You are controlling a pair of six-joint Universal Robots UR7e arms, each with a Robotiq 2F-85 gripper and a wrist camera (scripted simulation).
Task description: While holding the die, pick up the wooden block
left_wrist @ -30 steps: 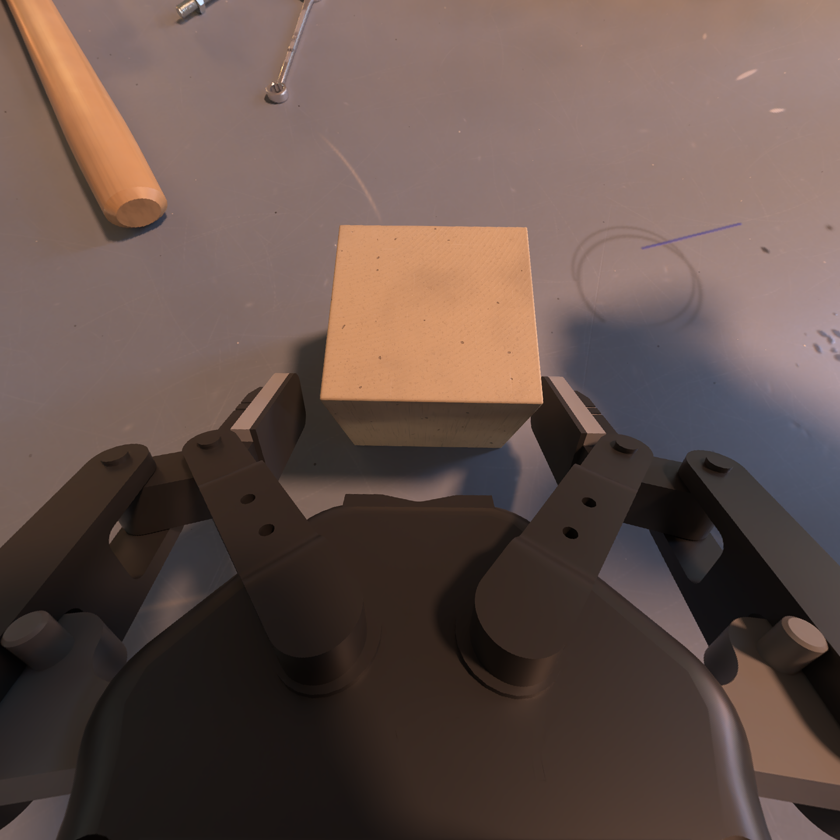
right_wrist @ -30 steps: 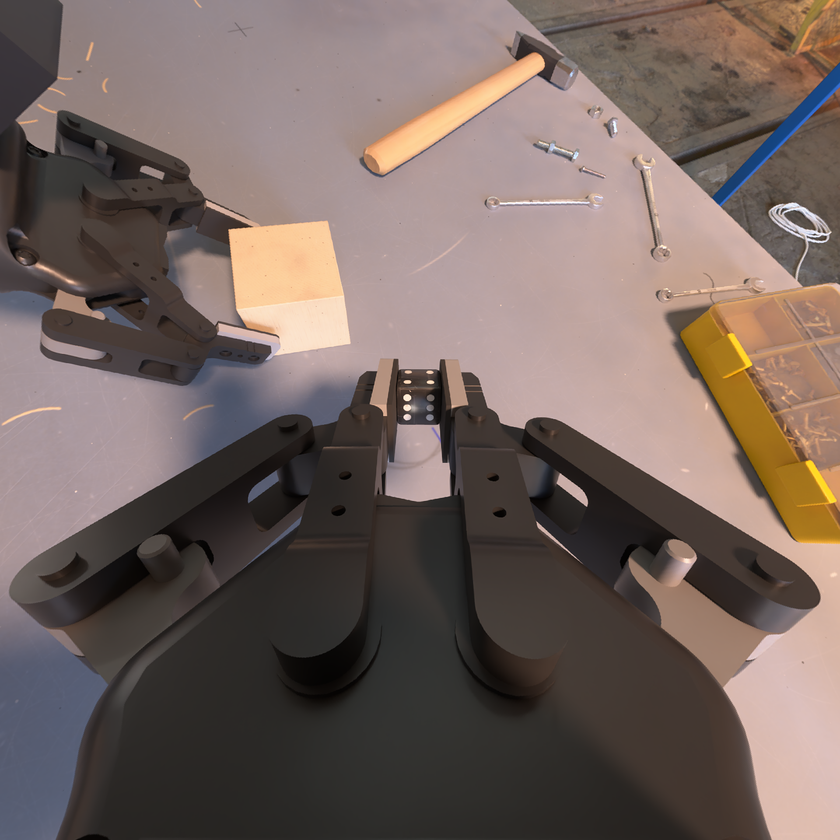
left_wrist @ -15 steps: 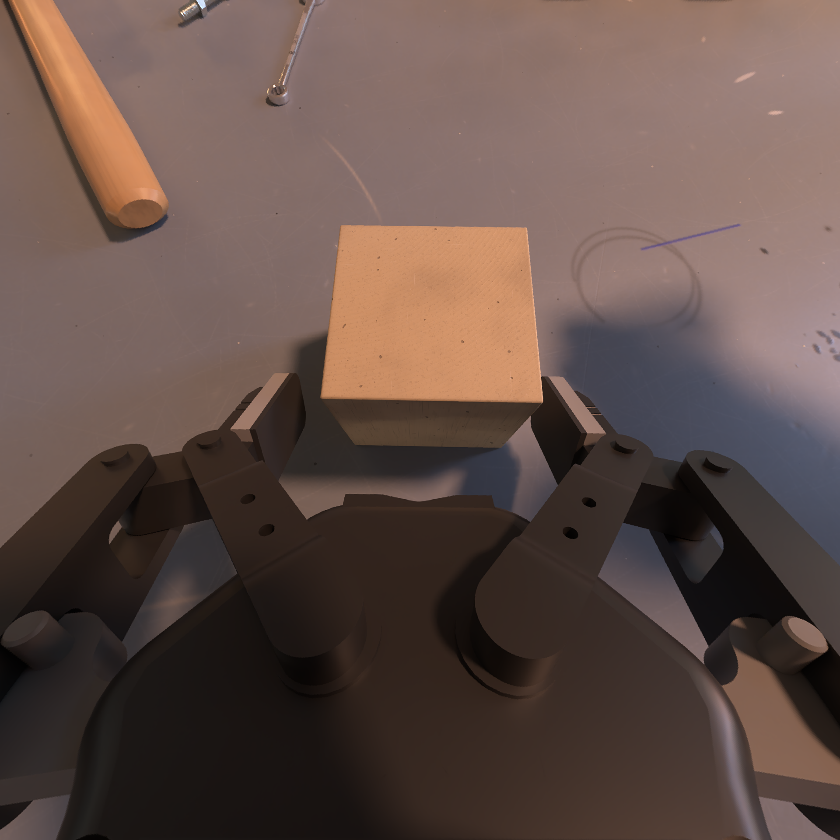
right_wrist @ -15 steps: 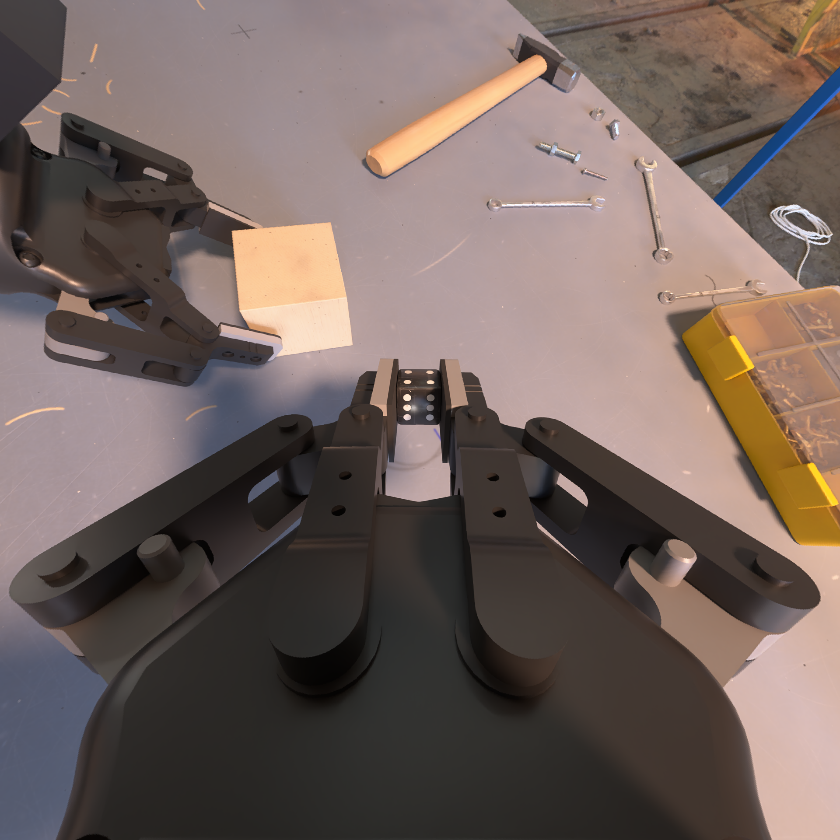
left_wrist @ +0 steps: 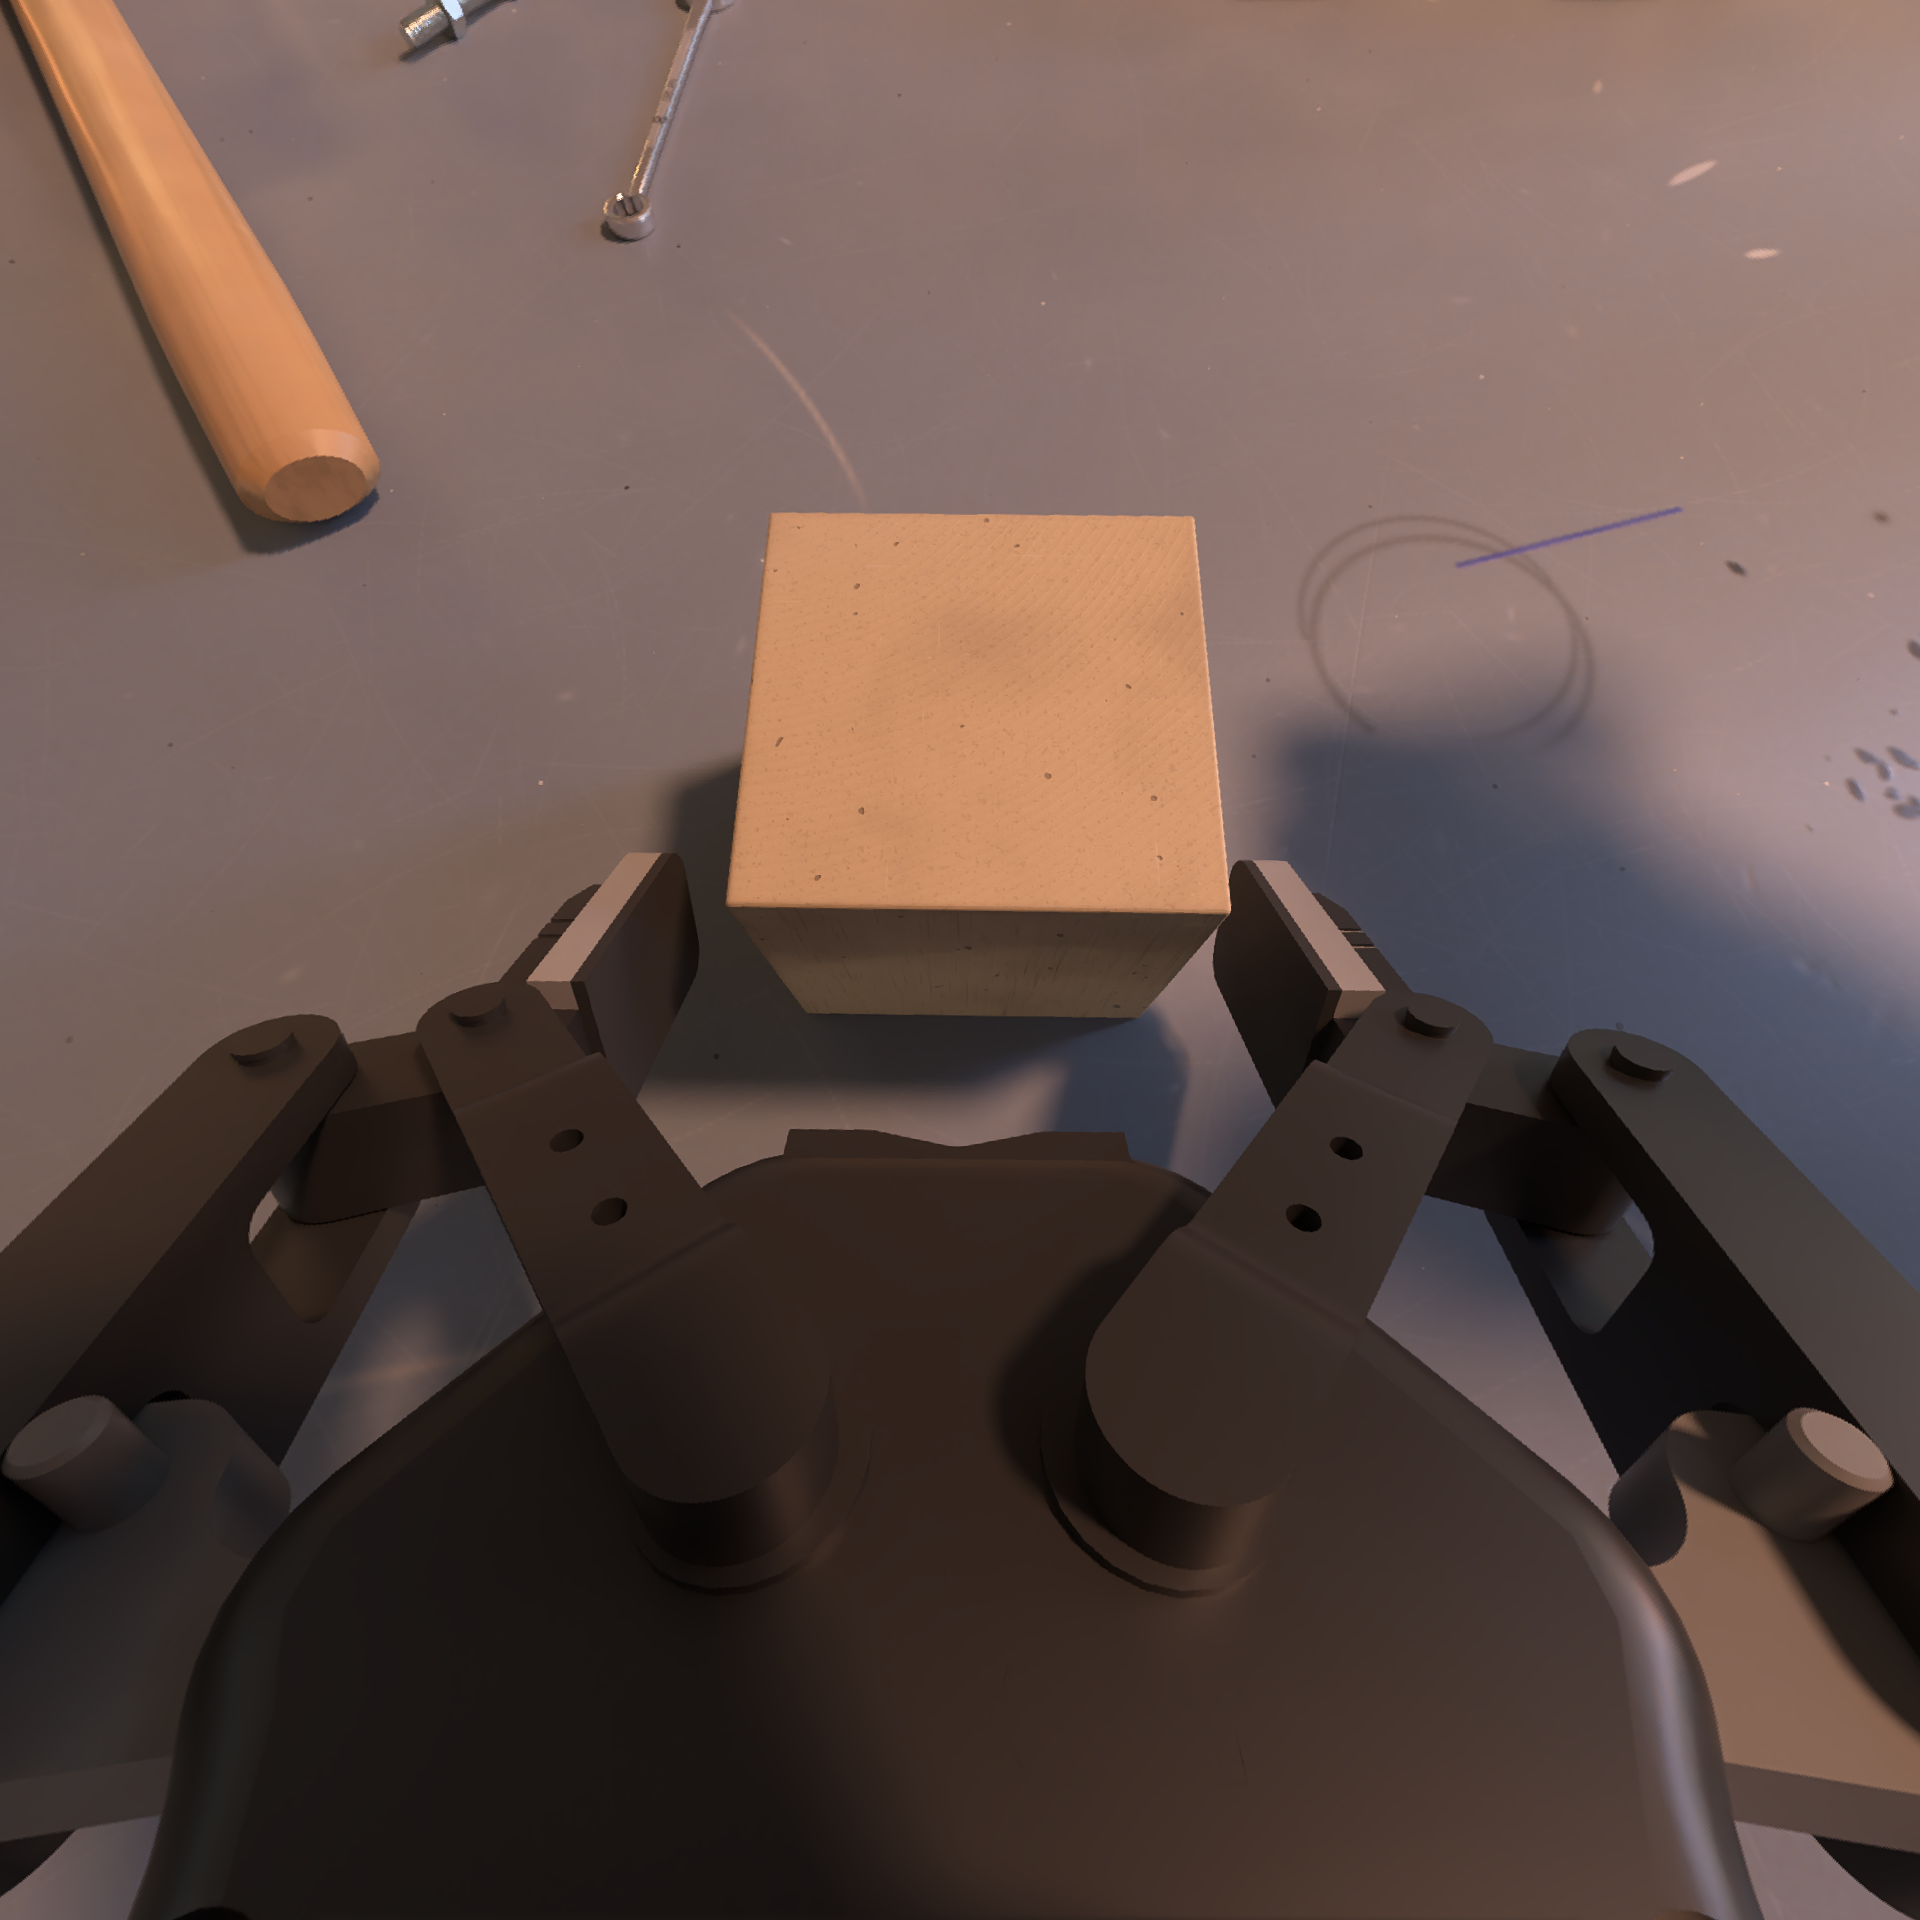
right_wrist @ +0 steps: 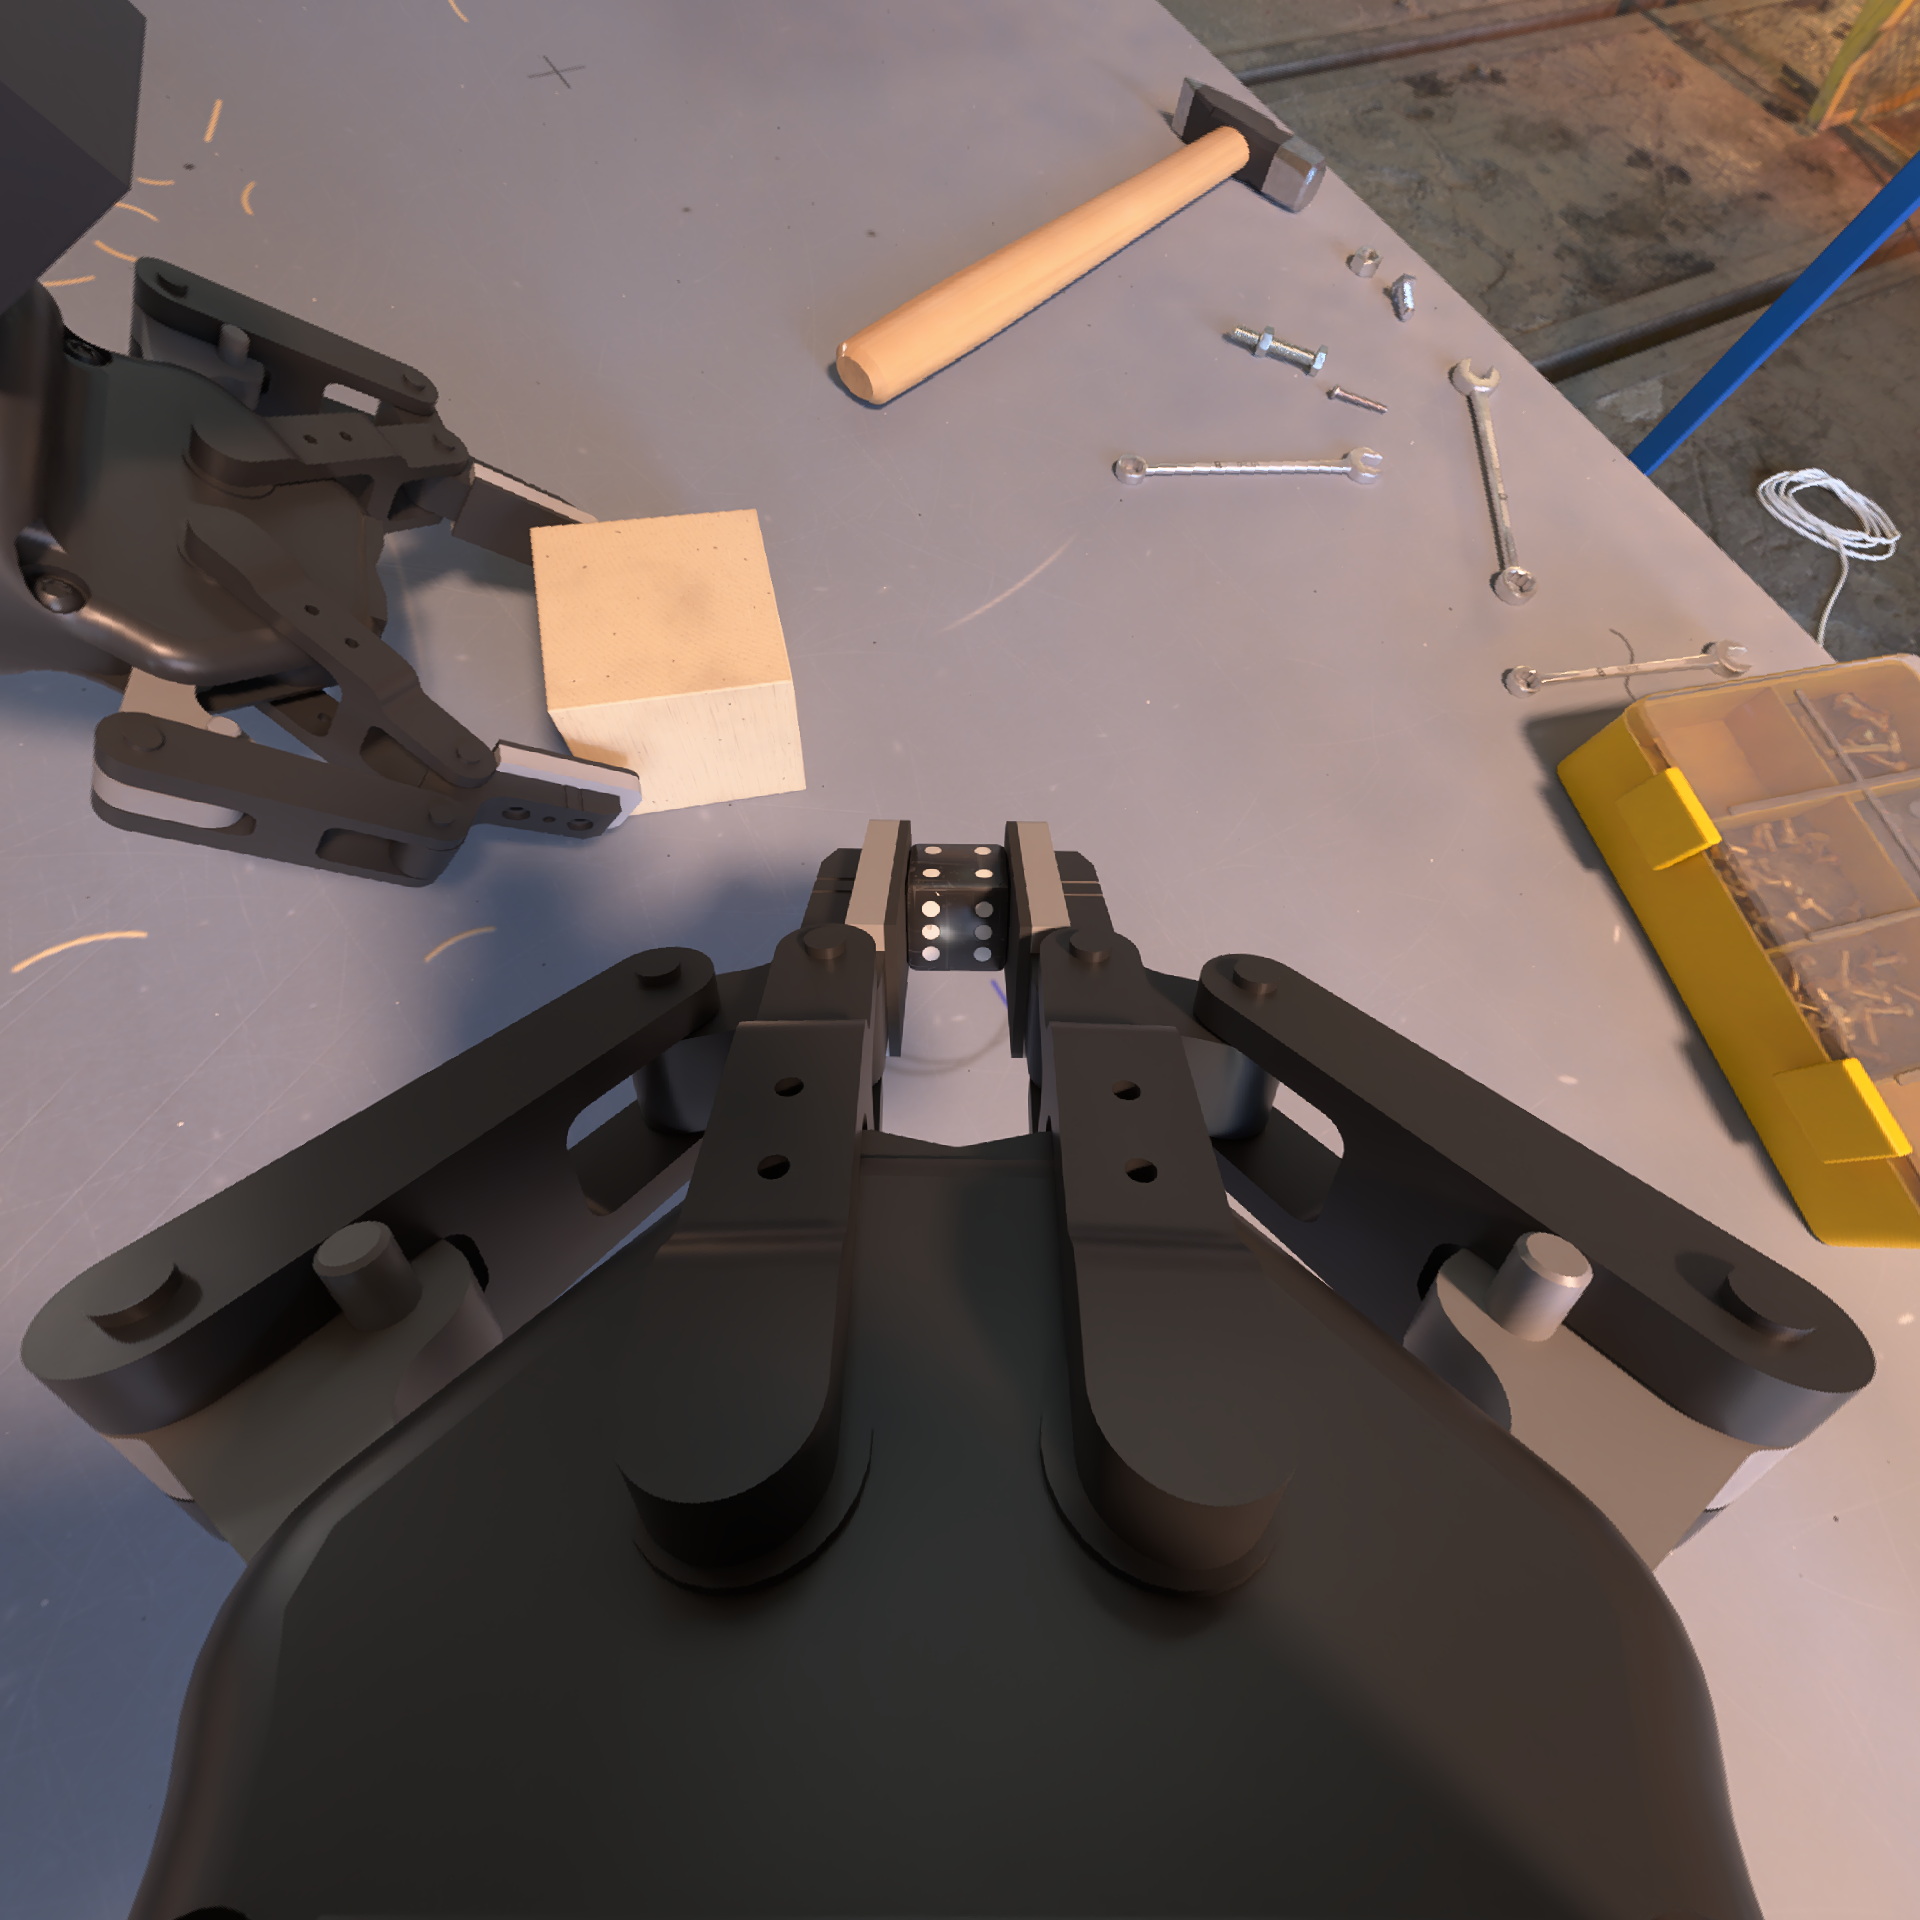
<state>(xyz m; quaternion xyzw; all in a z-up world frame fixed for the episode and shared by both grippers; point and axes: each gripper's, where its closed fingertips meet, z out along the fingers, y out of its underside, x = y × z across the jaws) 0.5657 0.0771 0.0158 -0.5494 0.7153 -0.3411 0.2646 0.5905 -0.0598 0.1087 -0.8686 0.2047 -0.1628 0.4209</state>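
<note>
The wooden block (left_wrist: 977, 727), a pale cube, stands on the grey table. My left gripper (left_wrist: 956, 920) is open and low over the table. Its fingers (left_wrist: 613, 925) stand on either side of the block's near end, with small gaps. In the right wrist view the block (right_wrist: 655, 623) sits at the upper left, with the left gripper (right_wrist: 551, 644) straddling it from the left. My right gripper (right_wrist: 956, 883) is shut on a black die (right_wrist: 956, 904) with white dots and holds it above the table, a short way to the block's right.
A hammer (right_wrist: 1060, 260) lies beyond the block; its wooden handle (left_wrist: 197, 260) shows in the left wrist view. Several wrenches (right_wrist: 1247, 468) and a bolt (right_wrist: 1278, 348) lie at the far right. A yellow parts box (right_wrist: 1683, 935) sits by the table's right edge.
Almost nothing. The right wrist view has drifted very slightly. The left gripper stays open around the block and the die stays held.
</note>
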